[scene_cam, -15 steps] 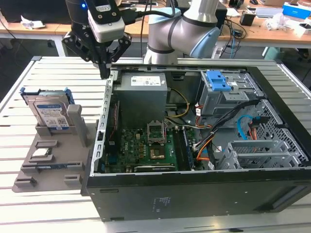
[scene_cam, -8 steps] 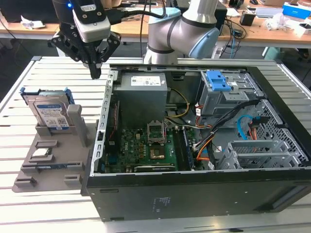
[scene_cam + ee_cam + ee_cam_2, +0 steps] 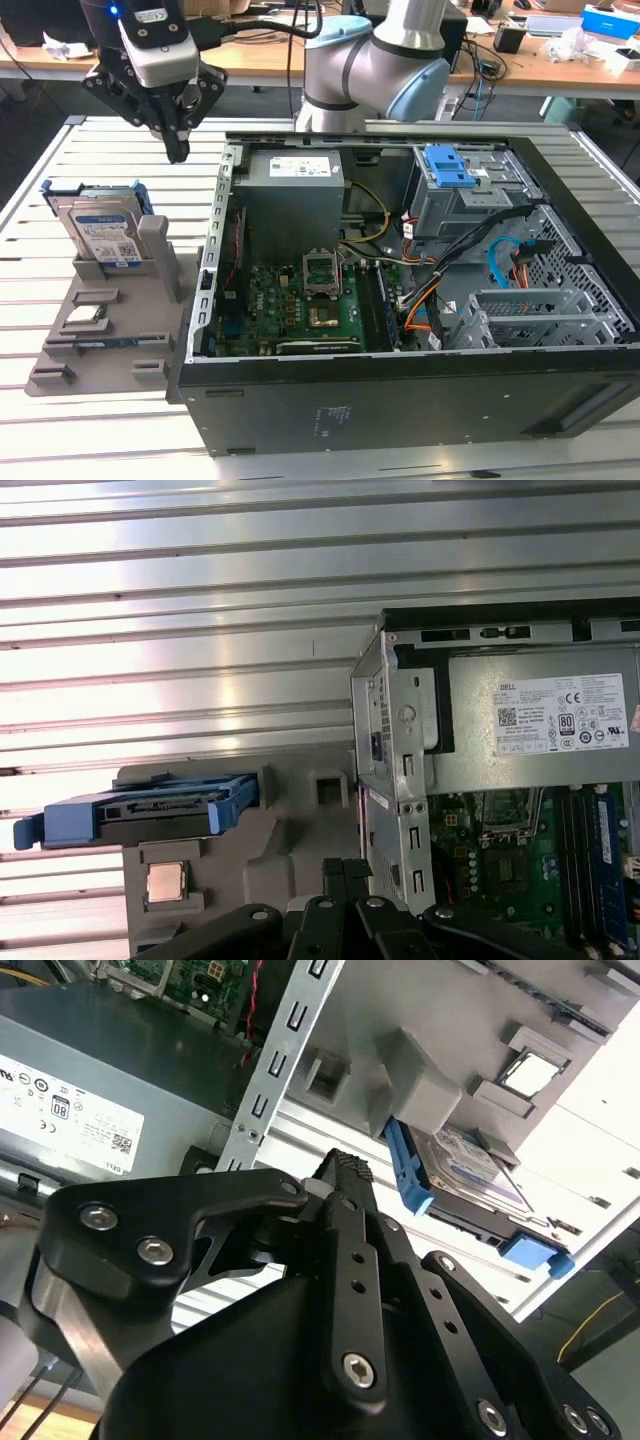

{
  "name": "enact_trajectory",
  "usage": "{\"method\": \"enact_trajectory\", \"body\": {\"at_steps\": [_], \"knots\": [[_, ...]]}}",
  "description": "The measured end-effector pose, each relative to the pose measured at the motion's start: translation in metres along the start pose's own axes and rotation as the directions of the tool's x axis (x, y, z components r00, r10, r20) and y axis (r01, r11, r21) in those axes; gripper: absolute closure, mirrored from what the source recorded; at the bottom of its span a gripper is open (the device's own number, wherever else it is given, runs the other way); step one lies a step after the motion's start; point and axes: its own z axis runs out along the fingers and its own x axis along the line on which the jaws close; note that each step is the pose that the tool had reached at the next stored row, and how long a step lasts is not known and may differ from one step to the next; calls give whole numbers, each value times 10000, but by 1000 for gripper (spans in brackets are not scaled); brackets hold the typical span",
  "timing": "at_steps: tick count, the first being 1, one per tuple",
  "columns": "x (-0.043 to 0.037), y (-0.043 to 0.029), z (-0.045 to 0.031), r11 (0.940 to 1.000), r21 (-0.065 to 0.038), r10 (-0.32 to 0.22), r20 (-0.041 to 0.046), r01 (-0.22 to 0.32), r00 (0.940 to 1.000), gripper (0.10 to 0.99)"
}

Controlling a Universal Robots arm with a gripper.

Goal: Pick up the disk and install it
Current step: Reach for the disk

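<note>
Black gripper (image 3: 178,150), fingers pressed together & empty, hangs near upright blue-framed silver metal disk (image 3: 103,231), base hidden in grey plastic stand (image 3: 110,325), beside open black PC case (image 3: 400,400).

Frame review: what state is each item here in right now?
Disk: upright on edge in the holder, not gripped.
Claw: shut, empty, raised clear of the disk.
Case: on its side, panel off, inside exposed.
Holder: flat, carrying the disk and a chip.
</note>
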Motion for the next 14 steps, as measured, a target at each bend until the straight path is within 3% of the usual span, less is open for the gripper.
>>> {"method": "enact_trajectory", "body": {"at_steps": [2, 14], "knots": [[84, -6, -2, 10000, 0, 0, 0, 0, 10000, 980], [284, -21, -6, 10000, 0, 0, 0, 0, 10000, 980]]}}
